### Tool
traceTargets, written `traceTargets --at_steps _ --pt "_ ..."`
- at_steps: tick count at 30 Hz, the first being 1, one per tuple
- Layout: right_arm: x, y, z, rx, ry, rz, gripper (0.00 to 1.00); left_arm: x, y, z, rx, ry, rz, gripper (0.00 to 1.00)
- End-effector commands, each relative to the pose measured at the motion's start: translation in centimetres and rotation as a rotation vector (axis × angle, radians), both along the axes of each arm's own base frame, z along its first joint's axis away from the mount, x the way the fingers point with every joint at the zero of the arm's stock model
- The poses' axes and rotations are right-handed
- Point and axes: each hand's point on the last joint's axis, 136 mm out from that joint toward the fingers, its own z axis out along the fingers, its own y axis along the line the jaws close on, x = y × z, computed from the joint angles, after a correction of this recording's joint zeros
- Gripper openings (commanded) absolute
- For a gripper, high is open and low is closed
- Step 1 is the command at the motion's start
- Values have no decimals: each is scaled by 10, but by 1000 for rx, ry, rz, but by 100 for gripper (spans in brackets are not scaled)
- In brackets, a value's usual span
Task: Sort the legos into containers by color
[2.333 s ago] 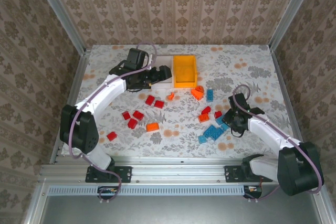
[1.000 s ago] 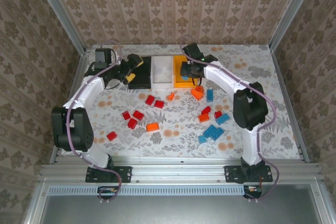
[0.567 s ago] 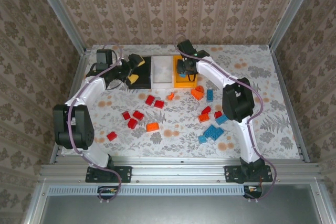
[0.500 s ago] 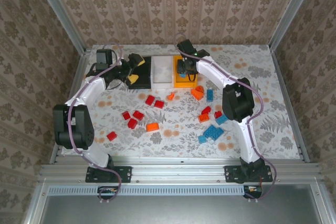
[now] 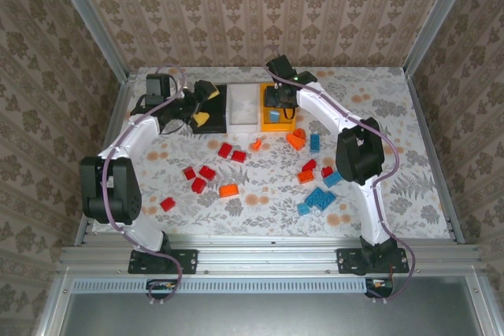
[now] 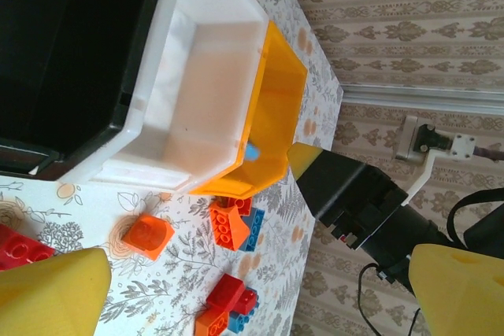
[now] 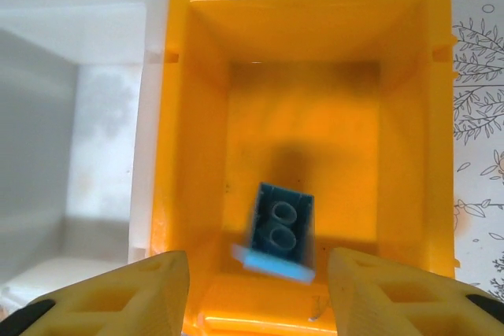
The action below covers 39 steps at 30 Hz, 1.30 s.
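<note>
Your right claw [image 5: 276,106] has left the blue bricks at the near right of the tabletop and swung over the orange bin [image 7: 193,116]. A blurred blue brick [image 7: 279,230] is now inside, under its parted fingers. Your left claw [image 5: 202,105] has drawn leftward off the white bin [image 5: 244,104] to the black bin [image 5: 217,112].

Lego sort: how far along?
Barely started. Done: one blue brick in the orange bin. In hand: nothing; right gripper open above that bin, left gripper open by the black bin. Left: white bin looks empty, loose bricks dot the table.
</note>
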Motion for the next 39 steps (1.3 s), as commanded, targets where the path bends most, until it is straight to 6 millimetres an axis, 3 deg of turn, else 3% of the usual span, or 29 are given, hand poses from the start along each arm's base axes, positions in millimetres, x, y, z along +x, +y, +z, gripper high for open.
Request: traceTargets --at_steps 1,3,6,8,11,16,19,22,24,26,29,34,39 --pt "-8 -3 3 -28 9 16 52 -3 -9 -6 3 6 -30 100" --pt "-8 -3 -1 -37 21 15 52 -3 -12 -7 5 10 -35 100" --pt "-16 3 17 -18 -36 23 51 -4 -11 -6 18 0 -40 100" --pt "-36 16 32 -5 -60 56 51 -4 -8 -2 36 -10 -33 100" --pt "-73 35 28 -8 -55 93 51 -3 -2 -2 48 -6 -15 100" --pt "-144 70 -20 15 42 146 57 -4 -3 -17 25 60 4 99" --pt "-173 81 -29 -31 46 194 66 -2 4 -23 18 81 25 100" --pt "-208 121 -40 65 122 306 74 2 12 -26 15 91 48 100" --pt "-232 141 -52 41 158 412 78 4 17 -24 12 87 57 100" --pt "-251 151 -65 -31 162 535 78 8 28 -20 11 76 80 100" --pt "-277 150 -78 -92 217 656 78 12 44 -18 14 71 119 100" --pt "-299 148 -96 -162 282 749 78 13 46 -18 11 68 124 100" --pt "-280 148 -112 -216 246 732 79 14 48 -20 17 67 126 100"
